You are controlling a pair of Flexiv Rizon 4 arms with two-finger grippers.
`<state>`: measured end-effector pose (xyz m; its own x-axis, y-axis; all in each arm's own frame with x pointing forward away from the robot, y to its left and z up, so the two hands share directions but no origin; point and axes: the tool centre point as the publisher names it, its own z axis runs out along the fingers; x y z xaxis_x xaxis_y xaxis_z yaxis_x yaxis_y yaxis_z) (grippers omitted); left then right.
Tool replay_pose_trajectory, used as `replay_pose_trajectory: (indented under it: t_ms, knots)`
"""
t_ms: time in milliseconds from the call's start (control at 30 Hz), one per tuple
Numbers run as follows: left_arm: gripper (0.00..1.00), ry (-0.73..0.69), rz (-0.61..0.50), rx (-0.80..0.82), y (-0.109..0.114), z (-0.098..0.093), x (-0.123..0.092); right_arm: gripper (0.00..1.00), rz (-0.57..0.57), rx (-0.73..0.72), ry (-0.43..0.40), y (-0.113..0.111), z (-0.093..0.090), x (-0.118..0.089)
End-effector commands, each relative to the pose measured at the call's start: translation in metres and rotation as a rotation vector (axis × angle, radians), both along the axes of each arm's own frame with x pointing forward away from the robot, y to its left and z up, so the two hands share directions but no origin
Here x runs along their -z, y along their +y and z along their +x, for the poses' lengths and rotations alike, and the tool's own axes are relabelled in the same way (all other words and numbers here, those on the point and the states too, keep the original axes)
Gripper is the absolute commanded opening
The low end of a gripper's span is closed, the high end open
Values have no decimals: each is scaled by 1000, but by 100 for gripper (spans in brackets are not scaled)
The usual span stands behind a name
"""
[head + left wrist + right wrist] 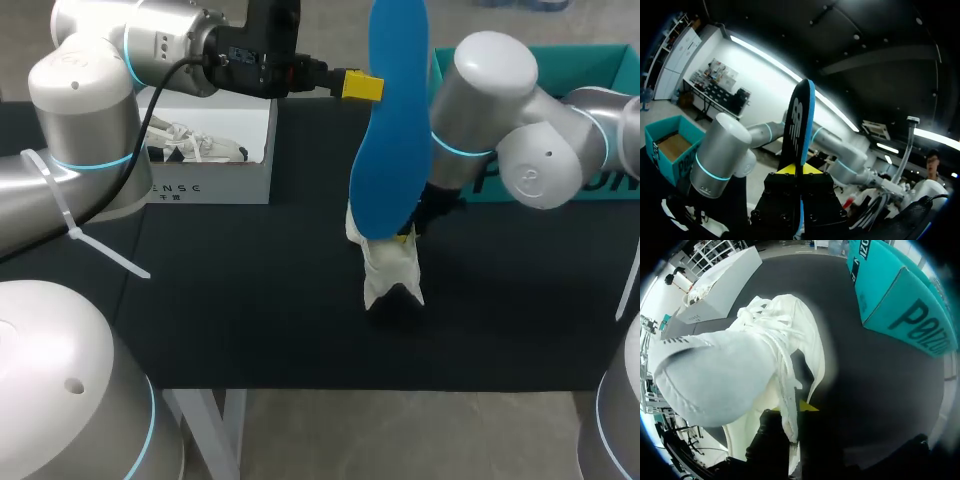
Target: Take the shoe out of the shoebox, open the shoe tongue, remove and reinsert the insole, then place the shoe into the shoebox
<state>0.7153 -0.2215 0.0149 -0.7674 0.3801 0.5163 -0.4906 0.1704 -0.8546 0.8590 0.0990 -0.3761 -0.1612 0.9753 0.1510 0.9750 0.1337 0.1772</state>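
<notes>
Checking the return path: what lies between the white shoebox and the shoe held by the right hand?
Only bare black table, seen in the head view.

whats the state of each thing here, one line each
shoe: clamped in right gripper, laces hanging loose
insole: upright, clamped in left gripper, clear of the shoe
white shoebox: open, second shoe inside
teal box: open

Black table cover. White box at far left, white laced shoe inside.
</notes>
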Motion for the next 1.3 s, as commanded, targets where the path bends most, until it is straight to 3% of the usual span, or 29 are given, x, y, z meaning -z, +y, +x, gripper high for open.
replay_pose_trajectory:
  t_ms: [33, 300, 567, 933, 967, 1000, 1300]
  knots:
    - [0, 0, 0, 0, 0, 0, 0, 0, 27, -7, -8, -4, 0, 4]
    - [0, 0, 0, 0, 0, 0, 0, 0, 41, -11, 6, -4, 11, 13]
    - [0, 0, 0, 0, 0, 0, 0, 0, 74, 111, -35, -6, 11, 23]
    - [0, 0, 0, 0, 0, 0, 0, 0, 134, 172, -56, -3, 26, 36]
    - [0, 0, 0, 0, 0, 0, 0, 9, 145, 176, -43, -2, 26, 35]
    - [0, 0, 0, 0, 0, 0, 0, 100, 167, 183, -46, -2, 26, 32]
    - [0, 0, 0, 0, 0, 0, 0, 100, 256, 106, 25, -7, 7, 2]
